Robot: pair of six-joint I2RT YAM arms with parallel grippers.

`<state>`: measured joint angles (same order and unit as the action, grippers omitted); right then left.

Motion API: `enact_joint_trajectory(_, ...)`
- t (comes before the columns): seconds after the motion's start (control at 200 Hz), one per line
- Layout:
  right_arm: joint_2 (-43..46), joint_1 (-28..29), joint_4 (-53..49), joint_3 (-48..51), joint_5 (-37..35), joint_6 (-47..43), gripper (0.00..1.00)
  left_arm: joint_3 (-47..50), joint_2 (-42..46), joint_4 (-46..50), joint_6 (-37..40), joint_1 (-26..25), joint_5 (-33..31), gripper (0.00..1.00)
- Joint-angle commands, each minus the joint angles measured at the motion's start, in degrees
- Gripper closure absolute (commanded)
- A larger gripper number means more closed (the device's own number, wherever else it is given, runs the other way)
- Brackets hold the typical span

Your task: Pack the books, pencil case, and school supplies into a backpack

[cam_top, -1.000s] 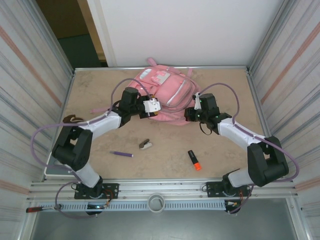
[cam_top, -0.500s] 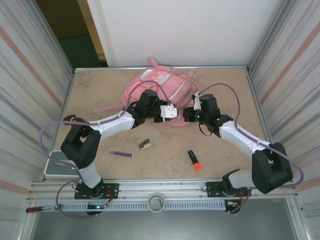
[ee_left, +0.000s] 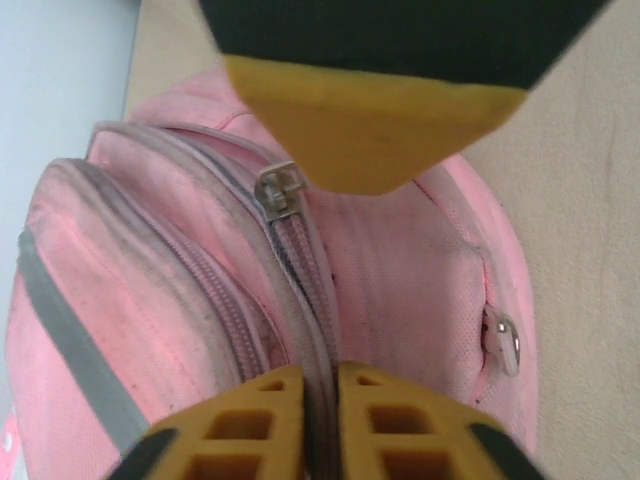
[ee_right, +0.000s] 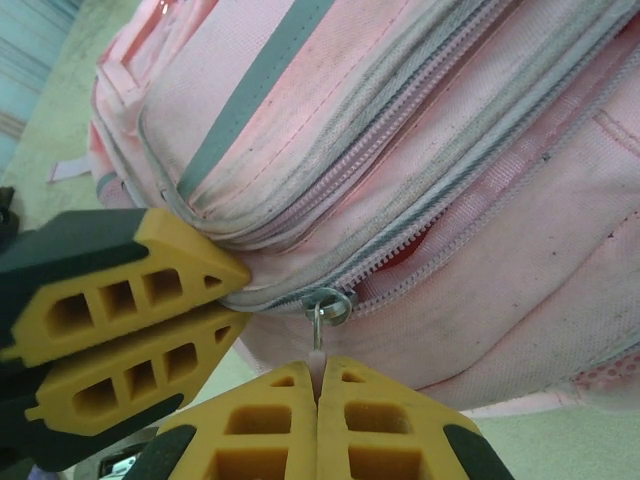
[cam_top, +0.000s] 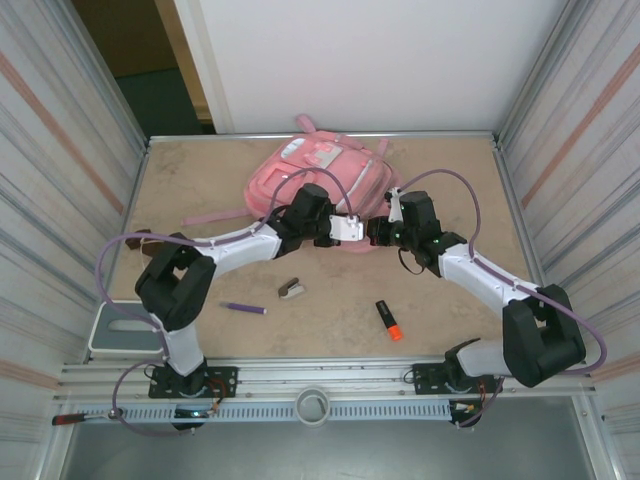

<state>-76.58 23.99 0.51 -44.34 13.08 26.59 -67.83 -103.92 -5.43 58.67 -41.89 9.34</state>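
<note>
Both arms pinch the pink backpack (cam_top: 365,180) at the far side of the tabletop (cam_top: 460,200).
The left fingers (ee_left: 262,402) clamp shut on its zip seam (ee_left: 300,260); the right fingers (ee_right: 268,412) are closed on a zip pull (ee_right: 318,338). The white patch (cam_top: 322,153) has print too small to read.

The backpack (cam_top: 320,175) fills the middle of the table's (cam_top: 200,180) far edge. Both arms reach in to its near side, with the left gripper (cam_top: 354,228) and right gripper (cam_top: 375,232) almost touching, so the centre is barred. Both far corners lie open. Near the front edge, a purple pen (cam_top: 243,308), a stapler-like piece (cam_top: 291,289) and a highlighter (cam_top: 389,320) lie between the arms. A pink strap (cam_top: 205,217) trails toward the left edge.
</note>
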Motion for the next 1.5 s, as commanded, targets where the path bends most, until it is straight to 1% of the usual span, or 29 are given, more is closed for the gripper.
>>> enact_joint_trajectory(0.0, 0.2, -0.8, 2.1, 0.6, -0.3, 0.6, 1.0, -0.7, -1.5, 0.2, 1.8, 1.3, -5.1, 0.98)
enact_joint_trajectory(0.02, 0.2, -0.9, 1.9, 0.6, -0.8, 0.5, 1.0, -0.4, -1.3, -0.2, 1.8, 1.4, -5.1, 1.0)
enact_joint_trajectory(0.155, -0.1, -1.5, -0.9, 0.4, -6.2, -0.5, 1.0, 2.8, 1.0, -4.0, 1.1, 2.7, -2.4, 1.0)
enact_joint_trajectory(0.301, -0.3, -2.4, -3.4, 0.5, -11.4, -0.8, 1.0, 4.6, 3.7, -3.8, -0.5, 4.9, 1.9, 1.0)
enact_joint_trajectory(0.491, -0.7, -3.1, -5.2, -0.4, -15.6, -1.0, 1.0, 7.4, 6.8, -4.4, -1.5, 8.3, 2.6, 1.0)
enact_joint_trajectory(0.556, -1.1, -3.2, -5.4, -0.9, -15.9, -1.0, 1.0, 8.7, 8.3, -5.3, -2.8, 9.8, 2.8, 1.0)
enact_joint_trajectory(0.636, -1.5, -2.8, -5.0, -1.8, -14.1, -0.6, 1.0, 11.0, 10.1, -7.2, -5.1, 12.1, 3.2, 1.0)
enact_joint_trajectory(0.761, -1.7, -1.0, -2.6, -2.0, -11.5, 0.9, 1.0, 14.8, 12.6, -11.5, -8.6, 15.6, 5.3, 1.0)
enact_joint_trajectory(0.827, -2.0, -0.2, -1.7, -2.1, -10.2, 1.6, 1.0, 16.3, 13.7, -12.9, -10.2, 16.3, 7.1, 1.0)
enact_joint_trajectory(0.847, -2.1, 0.0, -1.6, -2.1, -9.9, 1.8, 1.0, 16.5, 14.1, -12.9, -10.4, 16.2, 7.7, 0.97)
enact_joint_trajectory(0.907, -2.1, 0.3, -0.8, -1.9, -8.9, 2.0, 1.0, 16.9, 14.6, -12.4, -11.2, 16.2, 9.6, 0.8)
enact_joint_trajectory(0.982, -2.1, 0.4, -0.3, -1.6, -7.7, 2.2, 1.0, 16.4, 14.9, -10.9, -12.1, 15.8, 11.2, 0.66)
enact_joint_trajectory(1.077, -2.0, 0.4, 0.1, -1.3, -6.3, 1.9, 1.0, 15.4, 14.7, -8.7, -11.9, 14.0, 11.7, 0.57)
enact_joint_trajectory(1.172, -2.6, 0.4, 2.4, -0.9, -0.5, -0.4, 1.0, 14.4, 13.6, -7.4, -10.6, 12.2, 10.7, 0.54)
enact_joint_trajectory(1.247, -3.8, 0.4, 2.6, -1.7, 2.6, -2.6, 0.84, 13.5, 12.7, -6.8, -10.5, 11.6, 9.9, 0.54)
enact_joint_trajectory(1.333, -6.2, 0.3, 2.1, -3.4, 6.2, -5.9, 0.71, 13.0, 12.2, -6.4, -10.9, 11.5, 9.9, 0.54)
enact_joint_trajectory(1.433, -9.8, 0.4, -0.1, -6.7, 7.9, -10.7, 0.63, 13.3, 12.4, -6.8, -11.3, 11.5, 9.4, 0.54)
enact_joint_trajectory(1.493, -11.8, 0.4, -0.5, -8.1, 8.4, -12.6, 0.61, 13.6, 12.7, -7.0, -11.3, 11.6, 9.1, 0.54)
